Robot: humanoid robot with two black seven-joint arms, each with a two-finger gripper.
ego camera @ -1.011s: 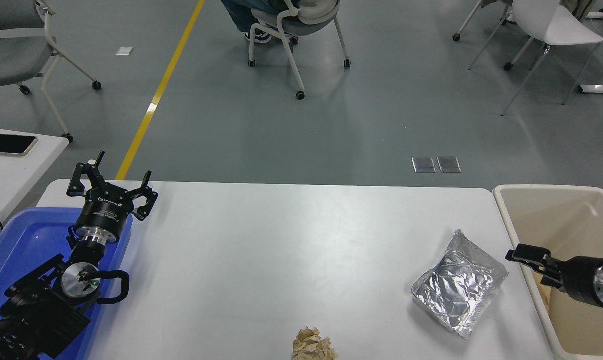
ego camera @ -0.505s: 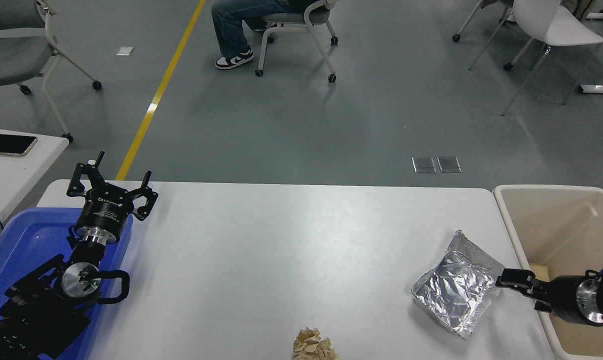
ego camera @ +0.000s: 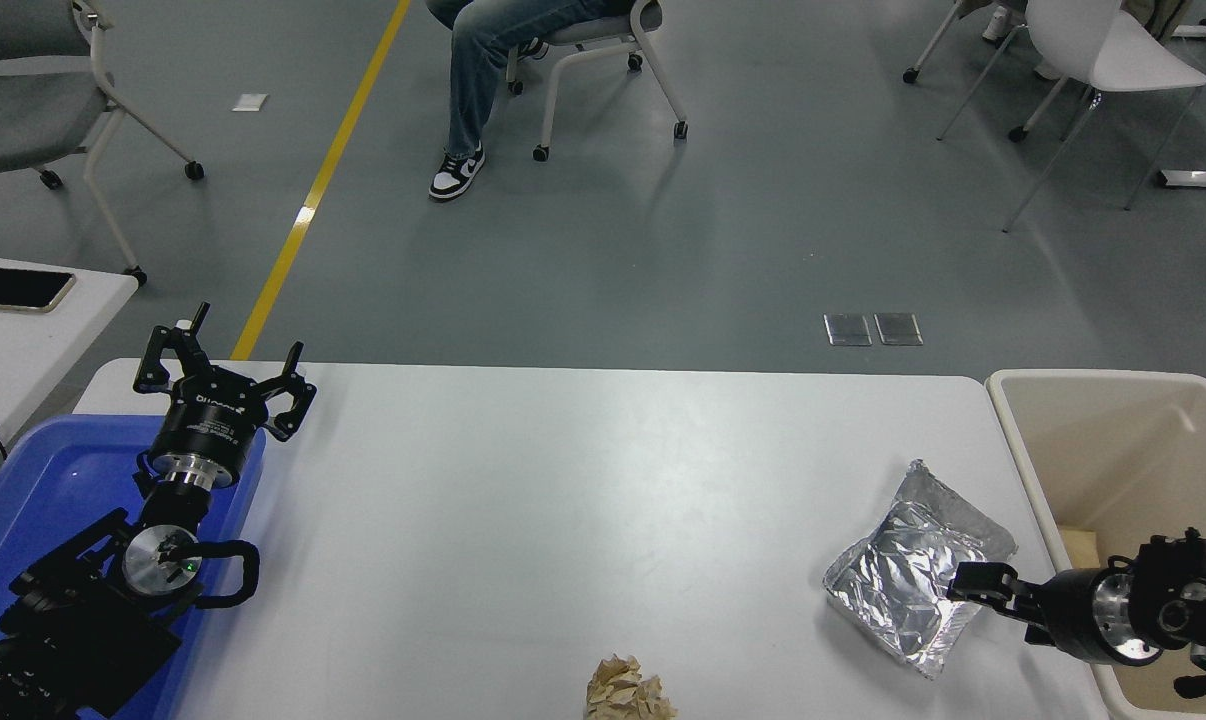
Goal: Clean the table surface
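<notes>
Glossy table surface (ego camera: 563,500) – crinkled foil pouch (ego camera: 908,570).

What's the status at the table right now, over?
Left gripper open, parked over blue tray. Right gripper over silver foil pouch, grip unclear. Table surface not clean: pouch and crumpled paper remain. Path clear.

You find almost nothing to read here. The left gripper (ego camera: 225,385) carries a line of white lettering across its black body, and a small white label sits just beside that, but both are too small and blurred for you to make out. Nothing else in view bears legible text or numbers.
</notes>
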